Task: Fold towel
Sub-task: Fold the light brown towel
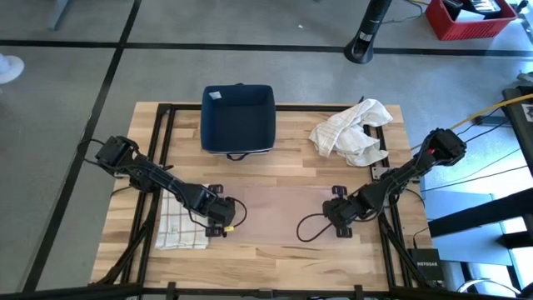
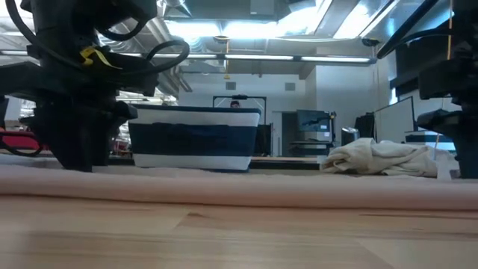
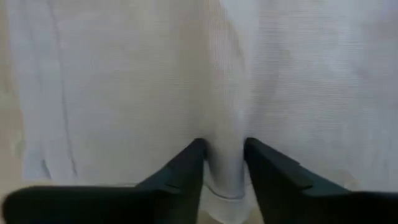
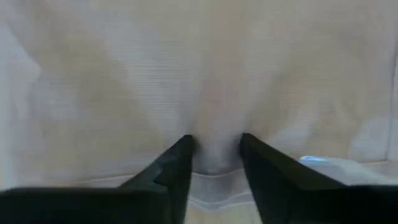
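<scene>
A thin pale towel (image 1: 283,212) lies spread flat in the middle of the table. My left gripper (image 1: 220,222) stands at its left end and my right gripper (image 1: 340,220) at its right end. Both point steeply down, each closing on the cloth. In the left wrist view the towel (image 3: 186,74) fills the picture, with a ridge of it between the fingers of my left gripper (image 3: 224,146). The right wrist view shows the same of the towel (image 4: 205,68) and my right gripper (image 4: 216,142). In the low view the towel (image 2: 239,187) is a flat pale band. My left gripper is closing on a raised ridge of the towel (image 3: 225,165) between its two fingers, close to a hemmed edge (image 3: 224,196), coming from above. The rest of the cloth lies flat on the table. My right gripper is closing on a small pucker of the towel (image 4: 216,155) between its two fingers, just inside the hem (image 4: 214,180), from above and pointing down. Around the pucker the cloth stays flat on the table.
A dark blue bin (image 1: 237,118) stands at the table's far edge. A crumpled white towel (image 1: 354,133) lies at the back right. A folded checked towel (image 1: 179,225) lies at the near left, under my left arm. Cables loop beside both grippers.
</scene>
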Motion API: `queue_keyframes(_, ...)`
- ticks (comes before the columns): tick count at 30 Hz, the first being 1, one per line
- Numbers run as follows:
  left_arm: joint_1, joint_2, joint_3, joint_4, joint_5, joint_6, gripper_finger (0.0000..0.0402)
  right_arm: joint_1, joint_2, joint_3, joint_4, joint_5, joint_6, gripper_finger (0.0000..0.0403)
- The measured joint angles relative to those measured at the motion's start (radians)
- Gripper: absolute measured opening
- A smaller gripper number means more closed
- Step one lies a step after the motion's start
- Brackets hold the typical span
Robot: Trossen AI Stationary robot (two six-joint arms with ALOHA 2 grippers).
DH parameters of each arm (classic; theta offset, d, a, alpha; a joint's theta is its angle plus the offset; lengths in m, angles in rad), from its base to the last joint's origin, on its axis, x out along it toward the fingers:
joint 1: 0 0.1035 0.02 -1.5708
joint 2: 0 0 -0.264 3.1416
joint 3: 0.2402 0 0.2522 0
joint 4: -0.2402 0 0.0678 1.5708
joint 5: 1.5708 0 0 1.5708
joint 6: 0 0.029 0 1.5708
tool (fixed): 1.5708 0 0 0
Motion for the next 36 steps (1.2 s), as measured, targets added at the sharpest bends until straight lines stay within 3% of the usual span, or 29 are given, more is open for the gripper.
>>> queue_keyframes(7, 0.000, 0.000, 0.000, -0.027, -0.010, -0.027, 0.0008, 0.000, 0.000, -0.001, -0.003, -0.008, 0.000, 0.0011)
queue_keyframes(15, 0.002, 0.000, -0.001, -0.029, -0.007, -0.049, 0.0003, 0.001, 0.003, -0.003, 0.008, 0.007, 0.000, 0.0041)
queue_keyframes(23, -0.002, -0.008, -0.001, -0.028, -0.021, -0.059, 0.0002, 0.002, 0.004, 0.008, -0.002, 0.048, 0.031, 0.0009)
queue_keyframes(31, -0.030, -0.109, 0.076, -0.163, -0.020, -0.102, 0.0001, 0.000, -0.068, 0.138, -0.179, 0.070, 0.004, 0.0003)
queue_keyframes(36, -0.023, -0.192, 0.121, -0.270, -0.056, -0.099, 0.0000, 0.000, -0.145, 0.197, -0.283, 0.152, -0.009, 0.0003)
